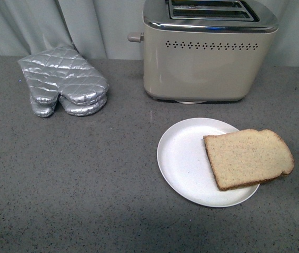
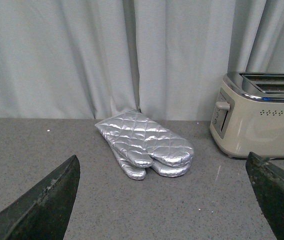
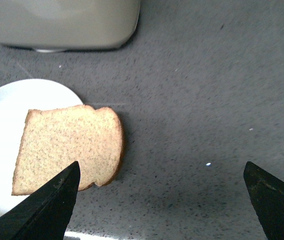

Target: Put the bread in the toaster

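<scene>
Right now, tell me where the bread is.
Front view, right side: the bread lies on the plate, overhanging its right rim, in front of the toaster.

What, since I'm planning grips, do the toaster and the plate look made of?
Toaster: matte beige body, painted metal or plastic; mirror-like top reflects, likely chromed metal. Plate: plain white, dull sheen, thin rim; plastic or ceramic, unclear.

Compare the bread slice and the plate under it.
Colour: the bread is speckled light brown with a darker crust; the plate is plain white. Shape: bread squarish with one rounded end, plate round. Size: bread smaller, yet it overhangs the plate's right rim above the countertop. Both lie in front of the toaster.
</scene>
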You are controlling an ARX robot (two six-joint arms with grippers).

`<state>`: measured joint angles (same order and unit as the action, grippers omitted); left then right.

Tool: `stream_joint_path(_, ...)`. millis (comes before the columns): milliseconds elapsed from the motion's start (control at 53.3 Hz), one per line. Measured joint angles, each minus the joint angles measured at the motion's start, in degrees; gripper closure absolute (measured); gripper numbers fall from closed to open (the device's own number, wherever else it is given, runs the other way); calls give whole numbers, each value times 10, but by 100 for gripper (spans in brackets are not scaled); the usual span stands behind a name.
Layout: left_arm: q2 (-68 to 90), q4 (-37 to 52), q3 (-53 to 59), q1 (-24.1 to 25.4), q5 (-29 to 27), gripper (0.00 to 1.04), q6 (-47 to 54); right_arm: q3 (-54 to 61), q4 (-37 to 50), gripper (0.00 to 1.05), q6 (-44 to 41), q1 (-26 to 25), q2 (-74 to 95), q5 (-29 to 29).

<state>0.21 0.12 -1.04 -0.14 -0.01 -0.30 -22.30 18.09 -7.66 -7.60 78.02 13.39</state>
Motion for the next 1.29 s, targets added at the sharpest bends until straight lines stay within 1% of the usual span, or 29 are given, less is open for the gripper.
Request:
stream_joint_path(75, 0, 0, 0, 0, 0, 7, 0, -45, -26, 10, 11, -2, 73, 38)
stream_joint_path(188, 0, 0, 0, 0, 0, 7, 0, -101, -45, 10, 28, -1, 171, 71)
stream_joint_path(319, 0, 0, 0, 0, 0, 7, 0, -141, -60, 10, 56, 1, 248, 89)
stream_joint_path(544, 0, 0, 0, 0, 0, 7, 0, -212, -78, 10, 120, 17, 359, 159)
stream_joint_path(788, 0, 0, 0, 0, 0, 7, 0, -260, -102, 10, 126, 32, 413, 167)
stream_joint_path(863, 0, 0, 0, 0, 0, 7, 0, -271, -108, 18, 132, 35, 423, 166)
stream_joint_path(919, 0, 0, 0, 0, 0, 7, 0, -280, -113, 29, 138, 37, 430, 165)
stream_joint_path(1163, 0, 0, 0, 0, 0, 7, 0, -295, -125, 63, 159, 38, 438, 168)
stream_joint_path(1276, 0, 0, 0, 0, 0, 7, 0, -299, -132, 85, 165, 38, 438, 175)
stream_joint_path(1295, 0, 0, 0, 0, 0, 7, 0, -299, -136, 90, 166, 38, 435, 176)
